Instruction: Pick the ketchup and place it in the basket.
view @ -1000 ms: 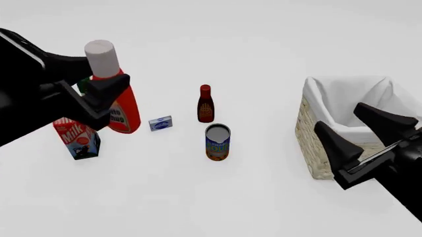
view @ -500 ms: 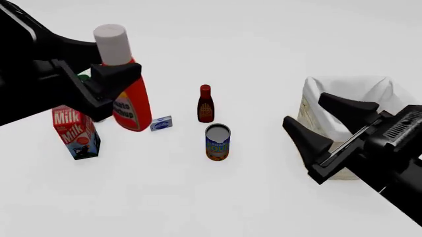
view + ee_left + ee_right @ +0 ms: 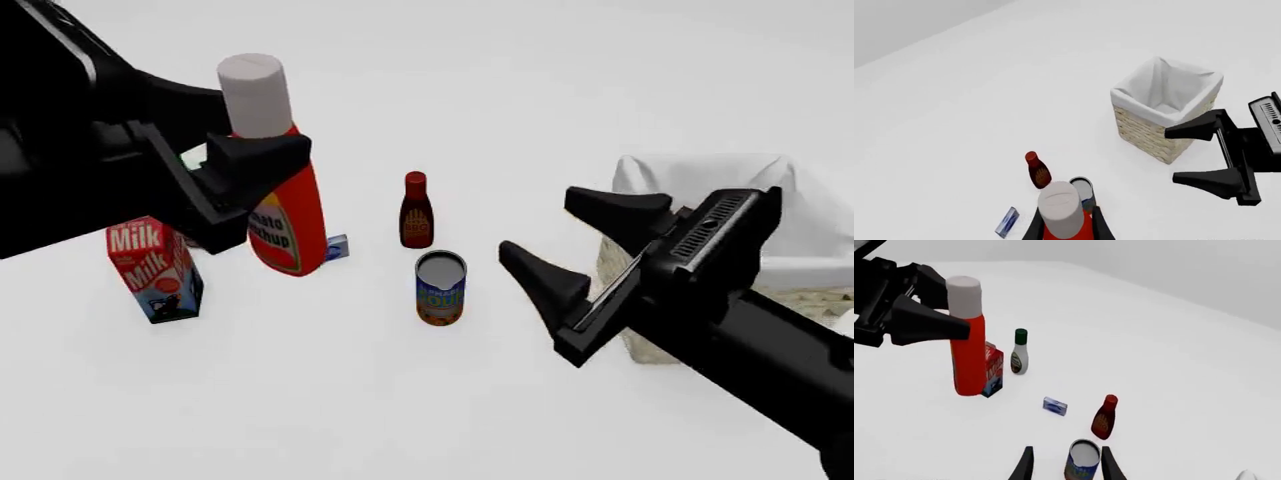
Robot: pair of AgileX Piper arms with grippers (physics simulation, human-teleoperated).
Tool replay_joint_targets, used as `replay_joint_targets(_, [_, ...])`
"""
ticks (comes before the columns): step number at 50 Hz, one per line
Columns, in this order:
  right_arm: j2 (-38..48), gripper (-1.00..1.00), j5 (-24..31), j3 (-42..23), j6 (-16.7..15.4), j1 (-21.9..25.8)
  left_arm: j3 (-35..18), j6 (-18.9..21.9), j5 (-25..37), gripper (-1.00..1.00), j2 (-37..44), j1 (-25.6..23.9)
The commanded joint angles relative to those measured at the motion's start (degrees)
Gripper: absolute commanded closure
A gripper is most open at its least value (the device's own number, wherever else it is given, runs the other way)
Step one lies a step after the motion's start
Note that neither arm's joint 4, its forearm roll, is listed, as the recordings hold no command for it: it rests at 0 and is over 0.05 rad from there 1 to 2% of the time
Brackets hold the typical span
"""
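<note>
The ketchup (image 3: 283, 205), red-orange with a tall grey-white cap, hangs upright above the table at the left. My left gripper (image 3: 267, 160) is shut on its neck. From the left wrist view I look down on the ketchup cap (image 3: 1064, 207) between the left gripper (image 3: 1066, 230) fingers. The ketchup (image 3: 967, 347) also shows in the right wrist view. The basket (image 3: 694, 178), wicker with white lining, stands at the right, partly hidden by my right arm; the basket (image 3: 1164, 112) shows whole from the left wrist. My right gripper (image 3: 541, 228) is open and holds nothing, between the basket and the tin.
A milk carton (image 3: 154, 265) stands below my left arm. In mid-table are a small dark-red bottle (image 3: 416, 210), a blue tin can (image 3: 441, 287) and a little blue box (image 3: 334, 247). A white bottle with a green cap (image 3: 1019, 351) stands behind the carton.
My left gripper has carried the ketchup upward and to the right. My right arm has swung left, from beside the basket to in front of it, nearer the can.
</note>
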Motion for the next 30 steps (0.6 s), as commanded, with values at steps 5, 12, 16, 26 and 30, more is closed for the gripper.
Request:
replay_joint_targets(5, [5.5, -1.0, 0.4, -4.0, -0.1, 3.8, 0.4, 0.5, -0.8, 1.0, 0.4, -1.0])
replay_joint_targets(12, [7.4, -1.0, 1.3, -6.5, 0.2, 5.9, 1.3, 0.5, -1.6, 1.0, 0.8, -0.9])
replay_joint_targets(16, [7.9, -1.0, 1.8, -7.4, 0.4, 6.6, 1.4, 0.5, -1.8, 1.0, 0.9, -0.9])
replay_joint_targets(26, [9.1, -1.0, 2.1, -8.8, 1.7, 9.4, 1.4, 0.9, -2.2, 1.0, 1.4, -0.8])
replay_joint_targets(30, [9.6, -1.0, 2.2, -9.3, 2.2, 10.6, 1.4, 1.0, -2.2, 1.0, 1.6, -0.8])
